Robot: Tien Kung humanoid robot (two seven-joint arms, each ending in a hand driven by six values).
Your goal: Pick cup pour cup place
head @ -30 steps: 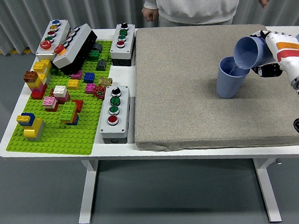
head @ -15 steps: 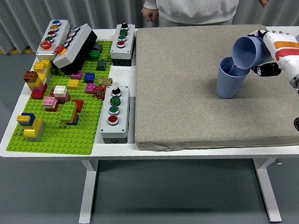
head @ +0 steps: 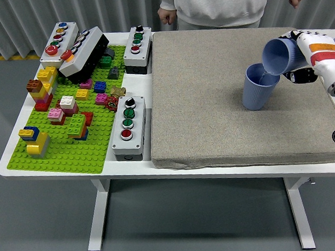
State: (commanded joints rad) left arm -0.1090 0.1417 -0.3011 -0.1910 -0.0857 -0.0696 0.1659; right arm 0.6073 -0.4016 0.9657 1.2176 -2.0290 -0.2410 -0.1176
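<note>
Writing none legible anywhere on the table; only an orange and a red band visible on the white casing of the right hand (head: 299,52), entering from the right edge. Grey felt mat (head: 213,122) covering the right part of the white table (head: 73,168). Left of the mat, a green building-brick baseplate (head: 61,152) crowded with coloured bricks, among them a yellow-and-blue stack (head: 32,139) near the front. Grey push-button boxes around the plate: one (head: 128,128) at the mat's left edge with black, green and red buttons, a second (head: 136,48) at the far edge, two more (head: 74,46) lying tilted at the far left corner. Person in a light sweatshirt (head: 217,6) standing at the far side, hands hanging clear of the table. Upright blue cup (head: 258,88) standing on the mat's right part, only the tipped cup between it and the hand. Tipped blue cup (head: 280,56) clasped in the right hand's curled fingers, held in the air just above and to the right of the upright cup, mouth turned down and left over that cup's rim. Contents not discernible. Left arm out of frame.
</note>
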